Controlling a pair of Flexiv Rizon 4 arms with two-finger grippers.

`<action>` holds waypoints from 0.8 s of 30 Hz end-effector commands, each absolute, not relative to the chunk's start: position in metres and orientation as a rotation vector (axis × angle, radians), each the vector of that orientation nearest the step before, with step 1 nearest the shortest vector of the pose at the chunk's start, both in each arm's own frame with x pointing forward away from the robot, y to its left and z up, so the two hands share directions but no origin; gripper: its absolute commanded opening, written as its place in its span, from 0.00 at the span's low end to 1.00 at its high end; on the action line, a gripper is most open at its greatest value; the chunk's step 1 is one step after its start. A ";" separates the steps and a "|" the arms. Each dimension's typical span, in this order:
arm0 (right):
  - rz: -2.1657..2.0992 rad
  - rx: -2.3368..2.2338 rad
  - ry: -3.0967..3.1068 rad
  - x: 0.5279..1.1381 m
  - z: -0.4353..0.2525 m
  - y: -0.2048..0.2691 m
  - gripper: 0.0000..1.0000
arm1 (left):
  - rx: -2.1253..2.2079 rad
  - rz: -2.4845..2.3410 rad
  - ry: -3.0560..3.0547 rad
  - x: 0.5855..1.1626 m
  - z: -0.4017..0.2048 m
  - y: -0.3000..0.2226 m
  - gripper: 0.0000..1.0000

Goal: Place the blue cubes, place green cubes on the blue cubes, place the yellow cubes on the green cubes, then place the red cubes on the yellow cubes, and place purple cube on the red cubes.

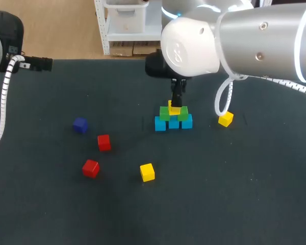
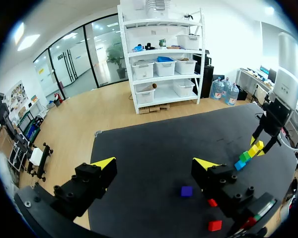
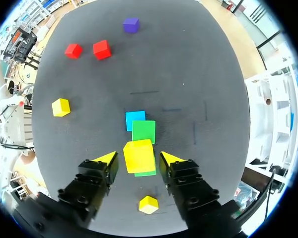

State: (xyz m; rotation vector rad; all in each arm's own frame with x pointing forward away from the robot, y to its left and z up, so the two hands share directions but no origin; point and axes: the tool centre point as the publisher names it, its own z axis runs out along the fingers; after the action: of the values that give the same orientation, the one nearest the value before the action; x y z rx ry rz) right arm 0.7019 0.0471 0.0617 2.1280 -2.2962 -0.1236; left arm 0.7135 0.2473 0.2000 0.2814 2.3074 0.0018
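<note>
Now, right end effector point(image 3: 138, 158): fingers spread, with a narrow gap at each side of the yellow cube point(image 3: 139, 155).
Yellow cube: sits on the green cubes point(image 3: 143, 131), above the blue cubes point(image 1: 173, 123).
Release: I judge it best to rise straight up, so no finger drags the cube.
Right arm: enters from the right, pointing down over the desk point(image 1: 219, 194) middle.
Left end effector point(image 2: 155, 163): spread wide, well apart from the stack.

- Table point(image 1: 41, 204): dark, matt, cloth-like cover.
- Red cube point(image 1: 91, 168): smooth faces with a slight sheen, plastic by the look.
- Right arm point(image 1: 260, 41): smooth, glossy shell in white and silver.
- Right pincer point(image 3: 139, 159): matt black body, smooth yellow tips.
</note>
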 end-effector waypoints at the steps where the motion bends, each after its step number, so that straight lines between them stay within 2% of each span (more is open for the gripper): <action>1: -0.123 2.131 -2.297 0.701 0.062 0.046 0.47 | 0.288 -0.006 2.310 0.714 0.200 0.249 1.00; 8: -0.116 2.140 -2.299 0.702 0.062 0.047 0.44 | 0.288 -0.006 2.310 0.714 0.200 0.249 1.00; 10: -0.118 2.140 -2.296 0.703 0.062 0.047 0.38 | 0.288 -0.006 2.310 0.714 0.200 0.249 1.00; 15: -0.119 2.139 -2.293 0.702 0.062 0.048 0.34 | 0.288 -0.006 2.310 0.714 0.200 0.249 1.00; 19: -0.120 2.135 -2.295 0.701 0.062 0.048 0.35 | 0.288 -0.006 2.310 0.714 0.200 0.249 1.00; 24: -0.119 2.134 -2.299 0.701 0.062 0.047 0.42 | 0.288 -0.006 2.310 0.714 0.200 0.249 1.00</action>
State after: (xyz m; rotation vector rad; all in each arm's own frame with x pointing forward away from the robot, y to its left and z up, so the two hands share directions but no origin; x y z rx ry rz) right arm 0.7023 0.0482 0.0615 2.1315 -2.2957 -0.1198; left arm 0.7135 0.2473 0.2000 0.2814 2.3074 0.0018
